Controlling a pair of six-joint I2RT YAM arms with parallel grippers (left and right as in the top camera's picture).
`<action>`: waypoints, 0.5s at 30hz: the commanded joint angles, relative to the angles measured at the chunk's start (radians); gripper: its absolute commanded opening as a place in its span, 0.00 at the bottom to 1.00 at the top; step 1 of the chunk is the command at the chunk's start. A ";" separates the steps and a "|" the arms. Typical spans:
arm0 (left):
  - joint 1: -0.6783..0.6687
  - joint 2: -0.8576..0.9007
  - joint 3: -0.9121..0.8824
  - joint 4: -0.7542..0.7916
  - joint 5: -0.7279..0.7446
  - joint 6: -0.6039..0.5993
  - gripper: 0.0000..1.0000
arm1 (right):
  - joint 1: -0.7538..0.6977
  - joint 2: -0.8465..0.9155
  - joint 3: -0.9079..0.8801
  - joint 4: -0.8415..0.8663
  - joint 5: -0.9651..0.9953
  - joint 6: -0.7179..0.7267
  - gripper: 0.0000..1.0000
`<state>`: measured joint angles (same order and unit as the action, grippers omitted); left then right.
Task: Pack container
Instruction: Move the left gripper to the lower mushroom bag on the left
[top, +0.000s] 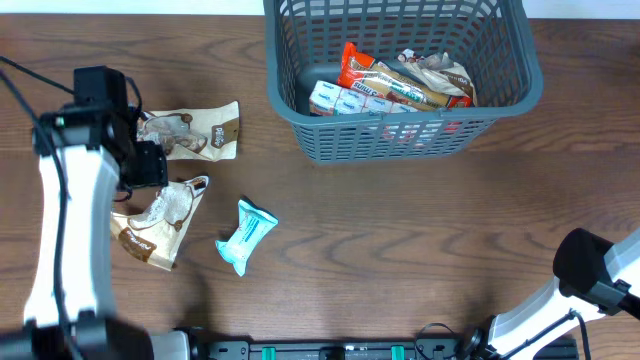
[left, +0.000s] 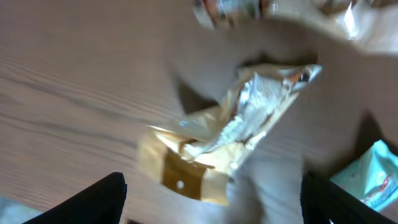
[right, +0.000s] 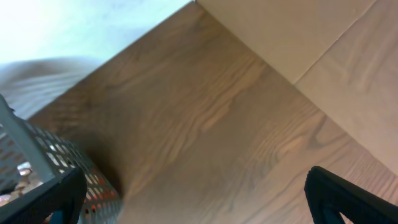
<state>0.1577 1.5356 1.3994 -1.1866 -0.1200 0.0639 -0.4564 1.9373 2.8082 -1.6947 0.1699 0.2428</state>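
The left gripper (left: 212, 186) has its jaws spread wide with nothing between them, hanging well above a crumpled beige and brown snack packet (left: 230, 134) that lies flat on the wooden table (top: 400, 250). The wrist view is blurred, so I cannot tell how far the fingertips are from the foil. The step in hand looks like picking this packet up. It should go best if the jaws come straight down astride the narrow, bunched middle instead of the flat brown end, since slack foil tends to slide out of a shallow pinch. A second beige packet (top: 195, 130) lies just beyond it and a teal packet (top: 245, 238) is near on the other side, so the closing fingers should keep clear of both. The basket (top: 400, 142) stands at the far side of the table, well apart to the right, already holding several snack bars (top: 400, 88). The packet will need lifting above the thick rim before it is let go. The right gripper (right: 199, 205) is also wide open and empty, over bare wood beside the basket's corner.
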 joint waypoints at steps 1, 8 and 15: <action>0.039 0.076 0.009 -0.006 0.114 0.058 0.78 | -0.010 0.012 -0.035 -0.001 0.006 -0.016 0.99; 0.042 0.133 0.009 0.015 0.220 0.149 0.78 | -0.010 0.012 -0.110 0.016 0.006 -0.015 0.99; 0.042 0.133 0.009 -0.002 0.290 0.302 0.78 | -0.010 0.012 -0.178 0.018 0.005 -0.012 0.99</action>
<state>0.1986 1.6711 1.3994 -1.1782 0.1226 0.2619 -0.4564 1.9381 2.6522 -1.6787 0.1707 0.2409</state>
